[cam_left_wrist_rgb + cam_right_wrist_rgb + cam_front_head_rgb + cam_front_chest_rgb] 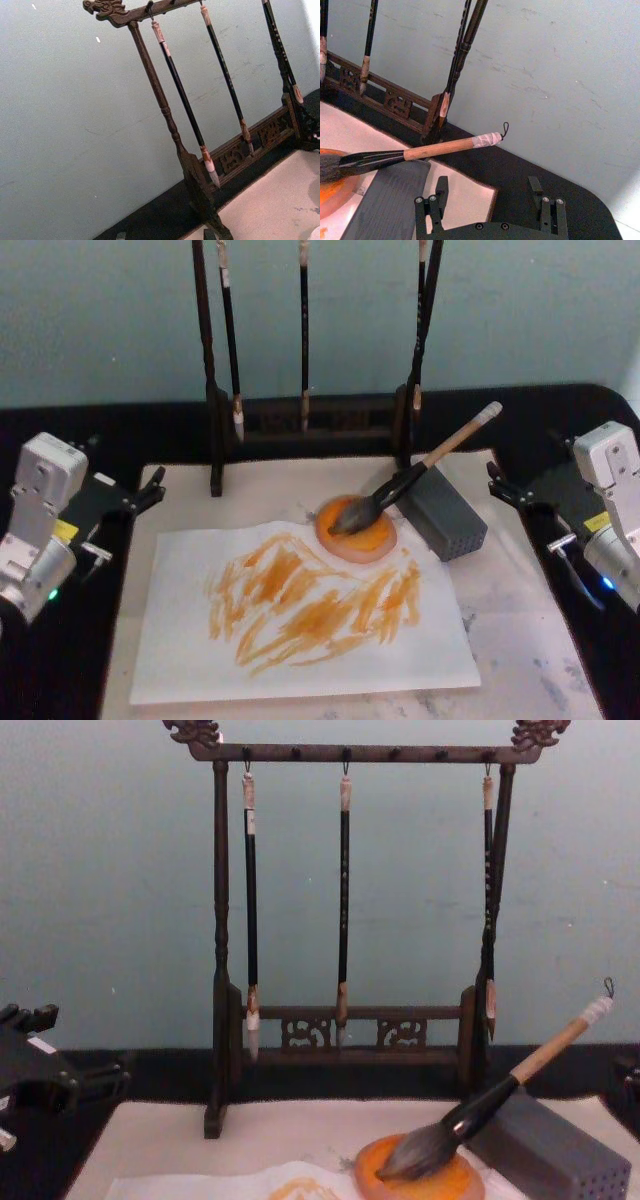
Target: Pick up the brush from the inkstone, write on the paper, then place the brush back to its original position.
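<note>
Nearest us lay the paper (300, 665), a thin white sheet streaked with yellow-orange strokes, flat on a cream mat (520, 640) over the black desk (70, 680).

Item, far left: the left gripper (150, 490) hung beside the mat's left edge, well apart from the brush. Its fingers stood spread and held nothing.

Item, at the back, across the middle: a dark wooden rack (345, 753) stood upright at the mat's far edge. Three slim brushes (343, 890) hung from its top bar, tips down.

Item, centre: the inkstone (375, 540), a small round orange dish, sat at the paper's far right corner.

Item, centre to right: the brush (420, 472) lay tilted with its grey-black bristles resting in the inkstone. Its black lower shaft was propped on a grey perforated block (450, 515) just beside the dish. Its tan handle and white looped cap sloped up to the right, touched by neither gripper.

Item, far right: the right gripper (505, 490) hung beside the mat's right edge, near the block. In the right wrist view we noted its fingers (431, 212) spread wide, with nothing between them.
</note>
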You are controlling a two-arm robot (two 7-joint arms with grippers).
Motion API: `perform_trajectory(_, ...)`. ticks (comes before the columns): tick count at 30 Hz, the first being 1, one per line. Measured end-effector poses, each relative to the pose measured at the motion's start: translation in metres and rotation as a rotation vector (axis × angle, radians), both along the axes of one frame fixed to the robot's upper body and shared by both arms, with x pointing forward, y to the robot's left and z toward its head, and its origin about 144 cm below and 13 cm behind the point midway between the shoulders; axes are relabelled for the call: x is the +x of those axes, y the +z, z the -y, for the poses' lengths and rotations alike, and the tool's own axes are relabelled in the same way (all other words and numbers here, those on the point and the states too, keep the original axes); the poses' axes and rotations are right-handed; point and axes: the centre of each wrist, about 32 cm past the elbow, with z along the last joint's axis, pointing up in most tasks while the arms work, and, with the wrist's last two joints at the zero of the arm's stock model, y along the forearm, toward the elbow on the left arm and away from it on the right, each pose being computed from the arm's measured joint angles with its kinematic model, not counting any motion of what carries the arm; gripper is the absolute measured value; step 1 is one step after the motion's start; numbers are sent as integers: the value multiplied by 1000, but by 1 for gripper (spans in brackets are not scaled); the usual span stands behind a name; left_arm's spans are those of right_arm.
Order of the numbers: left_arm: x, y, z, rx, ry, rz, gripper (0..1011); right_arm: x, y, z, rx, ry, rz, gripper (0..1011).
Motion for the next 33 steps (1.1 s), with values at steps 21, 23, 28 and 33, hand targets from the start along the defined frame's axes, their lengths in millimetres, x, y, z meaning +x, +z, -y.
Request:
perform_trajectory(21,0,0,0,0,0,0,1001,0,0,0,0,0,0,1000)
perform_trajectory(23,0,0,0,0,0,0,1001,0,0,0,0,0,0,1000)
perform_trajectory(28,0,0,0,0,0,0,1001,0,0,0,0,0,0,1000)
perform_trajectory(33,0,0,0,0,0,0,1001,0,0,0,0,0,0,1000)
